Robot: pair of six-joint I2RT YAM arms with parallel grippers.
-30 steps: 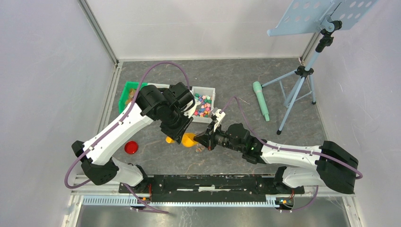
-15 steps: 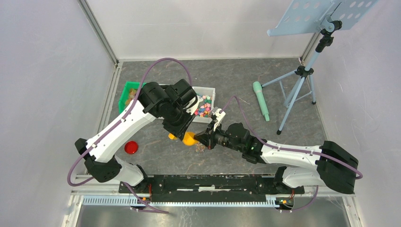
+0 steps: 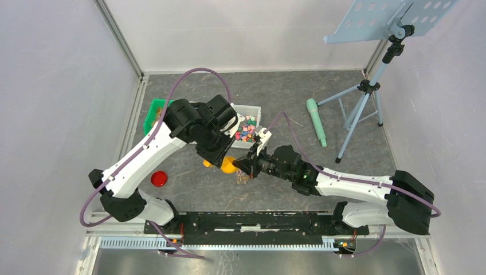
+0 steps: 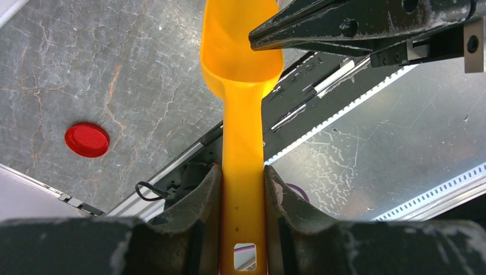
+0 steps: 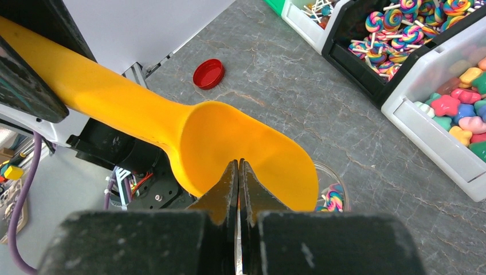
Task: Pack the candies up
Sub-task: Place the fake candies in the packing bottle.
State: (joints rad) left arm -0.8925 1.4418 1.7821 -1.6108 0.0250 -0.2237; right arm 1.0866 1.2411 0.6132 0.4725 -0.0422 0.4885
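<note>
- Left tool (image 4: 242,172): part-spread, pinching the orange scoop (image 4: 243,63) by its flat handle, one finger on each side.
- Right tool (image 5: 238,165): fingers pressed together with nothing between them, tip at the near rim of the scoop's bowl; contact impossible to tell.
- Candies (image 5: 458,109): loose heap of small star and cloud shapes in pink, green, yellow and blue, lying every way. Held in a white bin (image 5: 424,132) on the bench (image 5: 298,74), ahead and to the right of the right tool, well apart from its tip. Long side of the bin running away from the arm bases.
- Scoop's long axis: straight out from the left tool, bowl end foremost and aimed at the right tool, hollow turned toward the right wrist camera.
- Left arm: reaching forward from its base, elbow raised, wrist folded back toward the middle of the bench.
- Right arm: stretched low and leftward across the bench, forearm near level, wrist in line with it.
- Right wrist view only: black bin (image 5: 355,34) of swirled lollipops (image 5: 395,28) just beside the white bin. Also a clear dish (image 5: 335,192) with a few lollipops below the bowl, right of the tool tip.
- Left wrist view only: handle seated between the fingers, slot near its end.
- Red lid (image 4: 86,139): flat on the bench, well left of the left tool.
</note>
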